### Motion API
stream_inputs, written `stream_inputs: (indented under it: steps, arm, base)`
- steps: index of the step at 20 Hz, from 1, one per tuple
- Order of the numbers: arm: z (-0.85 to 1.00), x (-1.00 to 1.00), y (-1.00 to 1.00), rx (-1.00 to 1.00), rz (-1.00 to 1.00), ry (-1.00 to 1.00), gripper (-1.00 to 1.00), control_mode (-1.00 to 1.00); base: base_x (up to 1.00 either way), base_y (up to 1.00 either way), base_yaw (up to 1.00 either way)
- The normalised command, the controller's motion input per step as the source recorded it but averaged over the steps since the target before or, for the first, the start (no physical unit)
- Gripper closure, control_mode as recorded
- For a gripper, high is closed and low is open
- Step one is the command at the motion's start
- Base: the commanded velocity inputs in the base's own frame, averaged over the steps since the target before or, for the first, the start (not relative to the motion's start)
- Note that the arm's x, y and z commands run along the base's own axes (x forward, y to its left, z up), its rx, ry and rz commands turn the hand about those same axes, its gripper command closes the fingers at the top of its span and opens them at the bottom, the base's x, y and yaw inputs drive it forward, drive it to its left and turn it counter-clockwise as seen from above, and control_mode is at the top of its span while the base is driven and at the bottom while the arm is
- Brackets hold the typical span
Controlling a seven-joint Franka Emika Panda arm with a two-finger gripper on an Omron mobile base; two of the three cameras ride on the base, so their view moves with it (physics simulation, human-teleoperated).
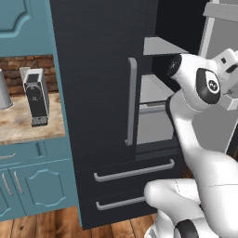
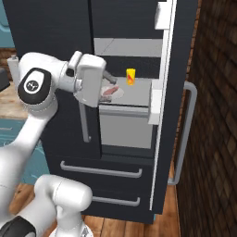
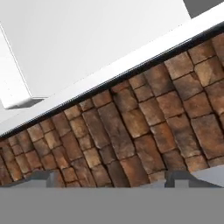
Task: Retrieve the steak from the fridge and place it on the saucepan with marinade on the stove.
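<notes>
The gripper (image 3: 112, 177) stands released, its two grey finger tips wide apart at the bottom of the hand view with nothing between them; beyond them lies a brick wall (image 3: 131, 131) and the white edge of the open fridge door (image 3: 87, 43). In the right base view the white hand (image 2: 90, 78) hangs at the mouth of the fridge (image 2: 51, 37), just left of the steak (image 2: 109, 91), a small reddish-pink slab lying on a pale plate (image 2: 118, 94) on the grey shelf (image 2: 134, 95); whether the hand touches the meat cannot be told. A small yellow carton (image 2: 131, 76) stands farther back on the same shelf, to the right of the steak. The right door is swung open, its long silver handle (image 2: 185, 134) facing the brick wall. In the left base view the shut left door carries its own handle (image 1: 132, 100), two drawers (image 1: 132, 172) sit below, and far left a marbled stone counter (image 1: 23, 123) holds a dark and silver coffee machine (image 1: 36, 95).
</notes>
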Motion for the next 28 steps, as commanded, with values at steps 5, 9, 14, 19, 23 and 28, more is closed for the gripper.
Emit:
stream_inputs:
  steps: [5, 9, 14, 19, 23, 28]
  arm:
    - [-0.29, -0.61, 1.0, 0.17, 0.1, -0.36, -1.0, -1.0]
    - [-0.64, -0.53, 1.0, 0.22, 0.17, -0.3, -1.0, -1.0]
    - [-0.67, -0.25, 0.98, 0.26, 0.32, -0.1, -1.0, -1.0]
    - [-0.45, -0.04, 0.71, 0.27, 0.42, -0.01, -1.0, -1.0]
    - [-0.07, 0.1, 0.33, 0.27, 0.54, 0.0, -1.0, -1.0]
    - [-0.06, 0.63, 0.03, 0.23, 0.5, -0.01, -1.0, -1.0]
  base:
    - [0.0, 0.0, 0.0]
    - [0.0, 0.0, 0.0]
    - [0.0, 0.0, 0.0]
    - [0.0, 0.0, 0.0]
    - [0.0, 0.0, 0.0]
    - [0.0, 0.0, 0.0]
